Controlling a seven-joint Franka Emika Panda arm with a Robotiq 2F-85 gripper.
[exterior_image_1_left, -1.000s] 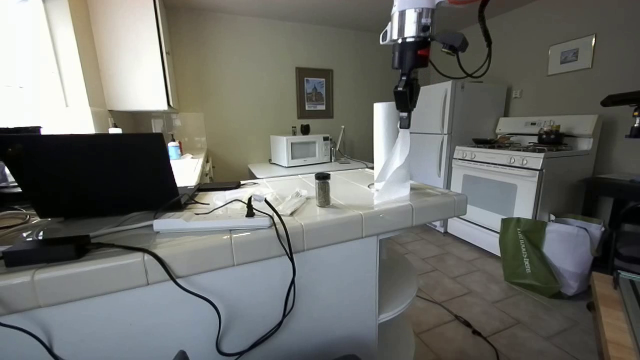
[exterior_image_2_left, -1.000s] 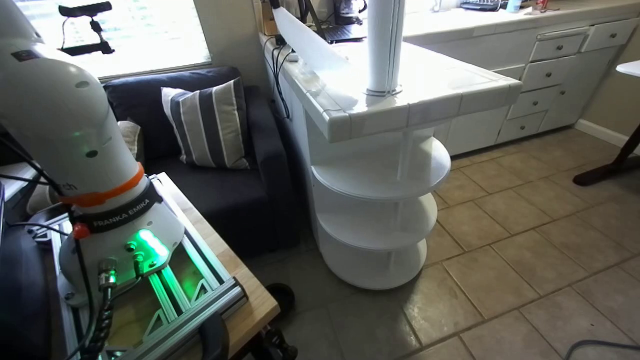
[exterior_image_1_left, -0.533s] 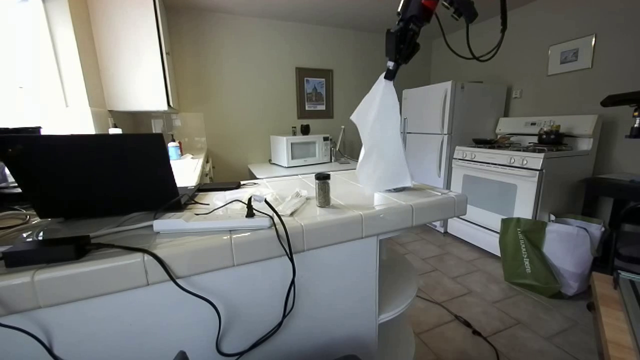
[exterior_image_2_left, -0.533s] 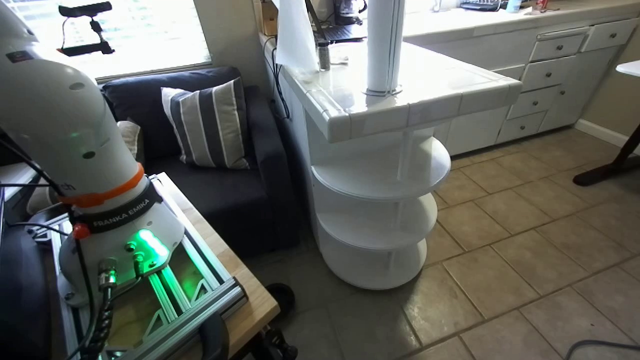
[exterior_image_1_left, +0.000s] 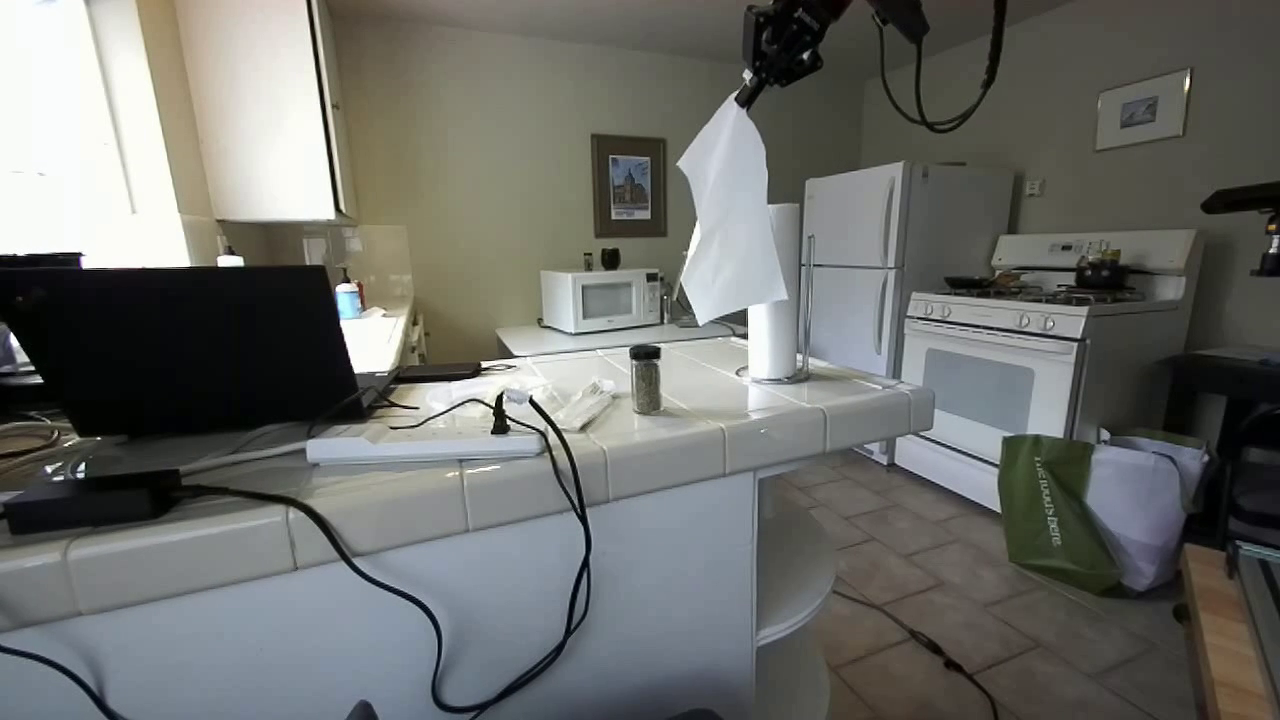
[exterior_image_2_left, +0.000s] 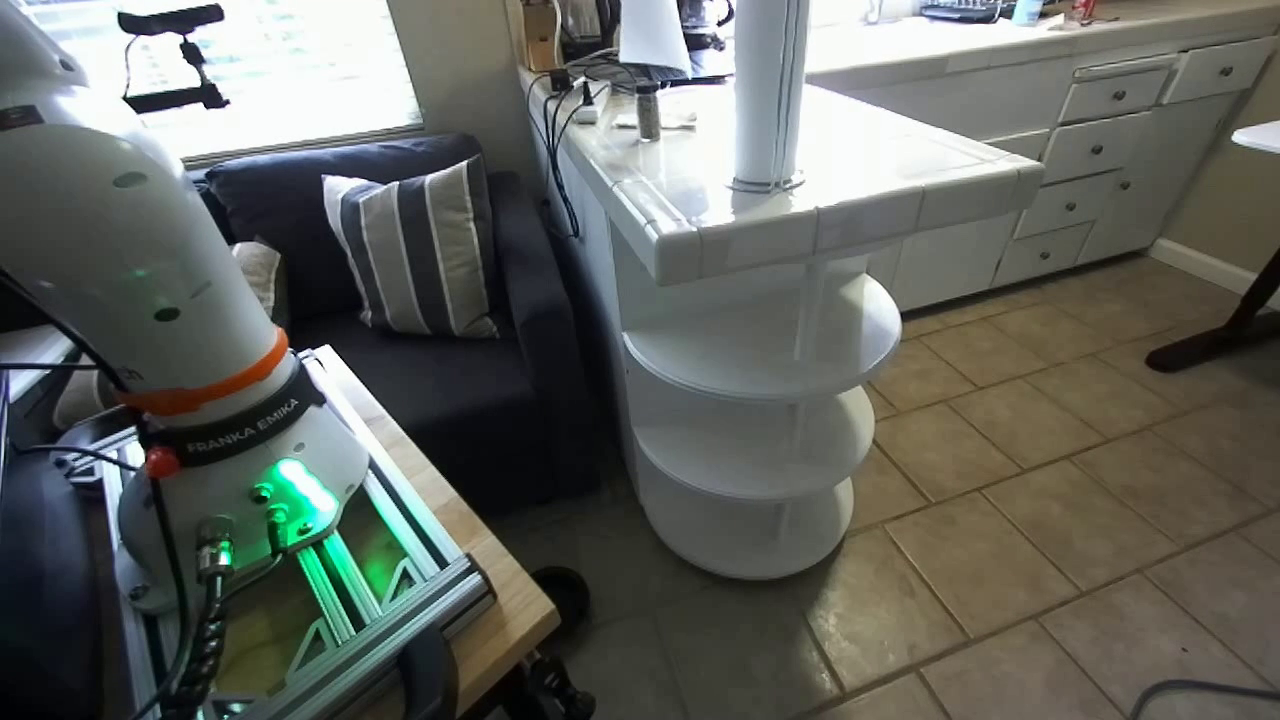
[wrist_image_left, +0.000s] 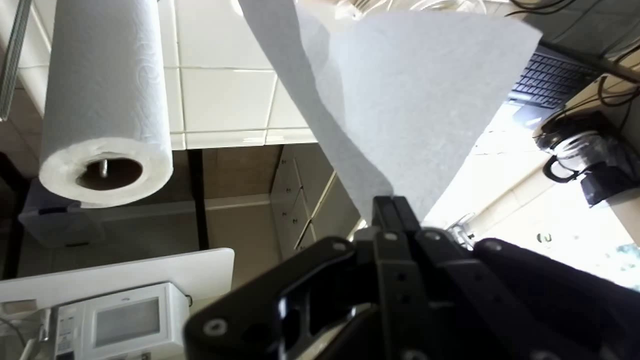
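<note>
My gripper (exterior_image_1_left: 745, 92) is shut on a white paper towel sheet (exterior_image_1_left: 732, 210), pinching it near one corner. The sheet hangs loose in the air above the counter, its lower edge free. In the wrist view the closed fingertips (wrist_image_left: 391, 200) pinch the sheet (wrist_image_left: 415, 85), which spreads out beyond them. Its lower part shows in an exterior view (exterior_image_2_left: 652, 42), where the gripper is out of view. The paper towel roll (exterior_image_1_left: 774, 345) stands upright on its metal holder, partly behind the sheet. The roll (wrist_image_left: 107, 85) is apart from the sheet in the wrist view.
A spice jar (exterior_image_1_left: 646, 382) stands upright on the white tiled counter (exterior_image_1_left: 690, 425). A power strip (exterior_image_1_left: 425, 445) with black cables, a plastic packet (exterior_image_1_left: 588, 405) and a laptop (exterior_image_1_left: 180, 350) are on it too. A coffee maker (wrist_image_left: 582, 155) shows in the wrist view.
My gripper has risen, tilted and shifted left in an exterior view. The sheet has come away from beside the roll and lifted off the counter. The roll shows again behind it.
</note>
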